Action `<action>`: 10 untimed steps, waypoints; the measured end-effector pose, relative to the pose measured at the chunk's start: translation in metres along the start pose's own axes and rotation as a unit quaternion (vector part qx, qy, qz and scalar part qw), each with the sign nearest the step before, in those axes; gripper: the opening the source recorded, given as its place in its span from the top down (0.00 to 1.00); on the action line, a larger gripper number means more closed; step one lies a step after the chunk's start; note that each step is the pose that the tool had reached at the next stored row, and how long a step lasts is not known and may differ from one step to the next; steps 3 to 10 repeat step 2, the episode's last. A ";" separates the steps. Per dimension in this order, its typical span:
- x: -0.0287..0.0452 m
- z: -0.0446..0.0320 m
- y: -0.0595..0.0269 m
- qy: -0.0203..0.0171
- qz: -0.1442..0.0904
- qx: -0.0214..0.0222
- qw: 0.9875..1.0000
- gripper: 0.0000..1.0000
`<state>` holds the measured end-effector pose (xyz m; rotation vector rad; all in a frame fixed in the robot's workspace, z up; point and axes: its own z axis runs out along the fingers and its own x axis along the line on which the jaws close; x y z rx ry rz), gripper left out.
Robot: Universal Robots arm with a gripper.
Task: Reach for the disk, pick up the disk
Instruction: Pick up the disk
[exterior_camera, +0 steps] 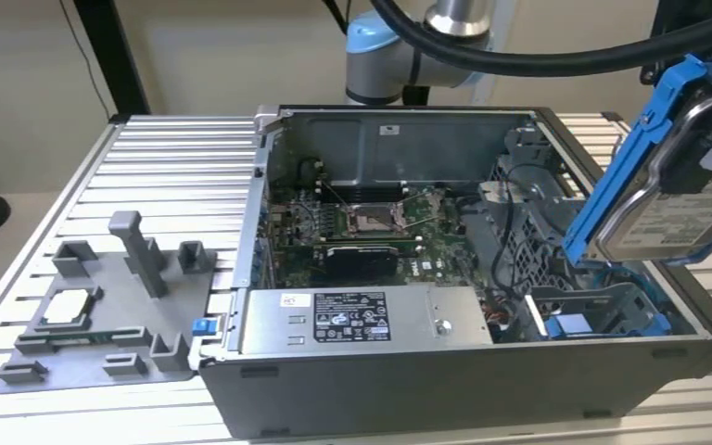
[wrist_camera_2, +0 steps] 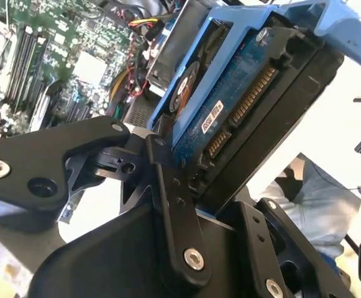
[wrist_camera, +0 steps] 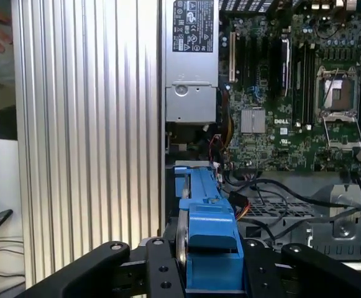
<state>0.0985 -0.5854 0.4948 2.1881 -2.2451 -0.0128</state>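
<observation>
Disk [exterior_camera: 671, 199] in its blue bracket is hanging tilted above the open computer case [exterior_camera: 455, 380], at the exterior view's right; our gripper [wrist_camera_2: 192, 186] jaws are clamping it. We are seeing the ribbed metal worktop [exterior_camera: 158, 158] carrying the case and a grey fixture [exterior_camera: 96, 324].

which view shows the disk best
The exterior view: the disk shows in part, lifted above the computer case, label and blue frame visible. The second wrist view shows its circuit-board underside close up; the first wrist view shows just the blue frame edge-on.
</observation>
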 end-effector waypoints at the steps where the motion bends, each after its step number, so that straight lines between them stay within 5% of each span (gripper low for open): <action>1: 0.0000 0.0000 0.0000 0.000 0.000 0.000 1.000 1.00; 10: 0.0000 0.0000 0.0000 0.000 0.000 0.000 1.000 1.00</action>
